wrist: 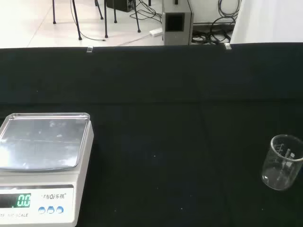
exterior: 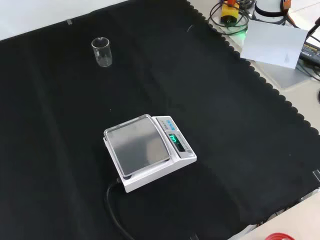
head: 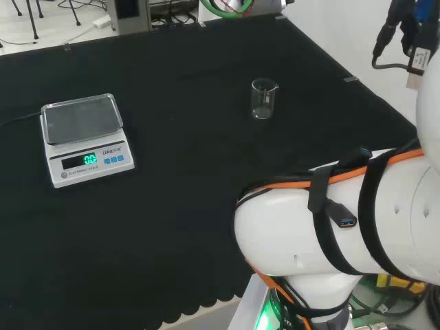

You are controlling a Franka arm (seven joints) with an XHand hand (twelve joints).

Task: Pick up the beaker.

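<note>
a small clear beaker (head: 263,99) stands upright and empty on the black cloth (head: 192,172) — well apart from the electronic scale (head: 84,137), whose steel pan is bare and display lit. in the head view the arm's white link (head: 344,220) sits nearer than the beaker. the hand's state cannot be told, nor its height above the table — the beaker is apart from it, off to the right in the wrist view.

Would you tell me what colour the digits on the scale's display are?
Green, glowing on the scale display; the head view shows it best.
</note>
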